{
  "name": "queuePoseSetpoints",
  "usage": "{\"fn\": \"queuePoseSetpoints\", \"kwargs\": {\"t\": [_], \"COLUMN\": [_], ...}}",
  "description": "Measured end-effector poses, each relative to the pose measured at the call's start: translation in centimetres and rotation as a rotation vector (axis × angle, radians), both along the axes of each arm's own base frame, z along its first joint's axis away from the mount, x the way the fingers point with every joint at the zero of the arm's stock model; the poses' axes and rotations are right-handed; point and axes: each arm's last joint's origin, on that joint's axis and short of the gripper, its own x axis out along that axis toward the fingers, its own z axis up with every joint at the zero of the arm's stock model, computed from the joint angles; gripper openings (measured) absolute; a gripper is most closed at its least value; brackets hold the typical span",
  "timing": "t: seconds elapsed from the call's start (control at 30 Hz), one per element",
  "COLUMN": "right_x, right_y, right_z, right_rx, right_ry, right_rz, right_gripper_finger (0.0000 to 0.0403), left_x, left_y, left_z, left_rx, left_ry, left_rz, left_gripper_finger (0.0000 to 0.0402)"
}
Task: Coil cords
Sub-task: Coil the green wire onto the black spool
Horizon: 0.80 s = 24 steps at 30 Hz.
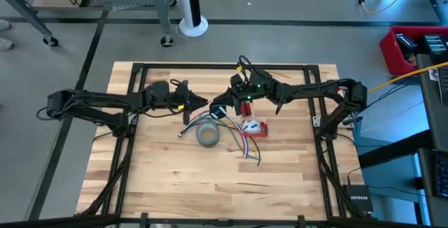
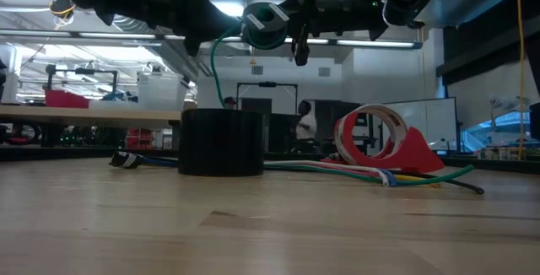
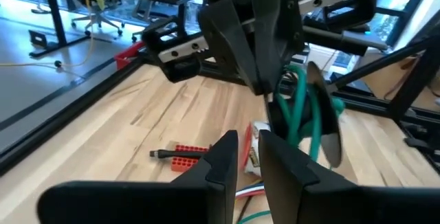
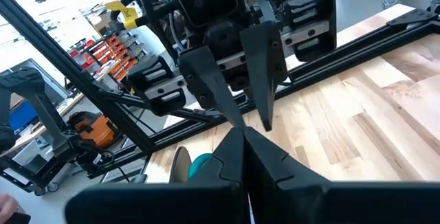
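A thin green cord, wound into a small coil (image 3: 302,107) on a black spool, hangs in the air above the table's middle. My right gripper (image 1: 218,109) is shut on the spool; it reaches in from the table's right. One strand of the cord (image 2: 214,68) drops from the coil toward the table, behind the tape roll. My left gripper (image 3: 251,157) faces the coil from the table's left, a short way off. Its fingers stand narrowly open with nothing between them. In the right wrist view my left gripper (image 4: 251,122) shows just beyond my right fingertips. My right gripper pinches the black spool's rim between its two fingers, at the side of the coil nearest my left gripper. The fingers come about level from the table's right. The coil is lifted clear and hangs beside the fingertips, one strand trailing down.
A grey tape roll (image 1: 208,135) stands below the grippers, with a red tape dispenser (image 1: 256,127) to its right. A bundle of coloured cords (image 1: 241,145) lies between and in front of them. A small red block (image 3: 184,159) lies nearby. Black frame rails (image 1: 210,66) border the table.
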Motion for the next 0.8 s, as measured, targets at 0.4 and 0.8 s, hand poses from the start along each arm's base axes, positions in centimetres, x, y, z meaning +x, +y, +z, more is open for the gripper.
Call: {"fn": "queuePoseSetpoints", "kwargs": {"t": [0.4, 0.8], "right_x": [0.0, 0.0], "right_y": [0.0, 0.0], "right_z": [-0.03, 0.01], "right_rx": [0.0, -0.009], "right_ry": [0.001, -0.004], "right_rz": [0.0, 0.002], "right_gripper_finger": [0.0007, 0.0007], "left_x": [0.37, 0.64], "left_y": [-0.62, -0.57], "left_z": [-0.05, -0.06], "left_rx": [-0.002, -0.016], "left_ry": [-0.015, -0.036], "left_rz": [-0.037, -0.033], "left_gripper_finger": [0.0052, 0.0052]}}
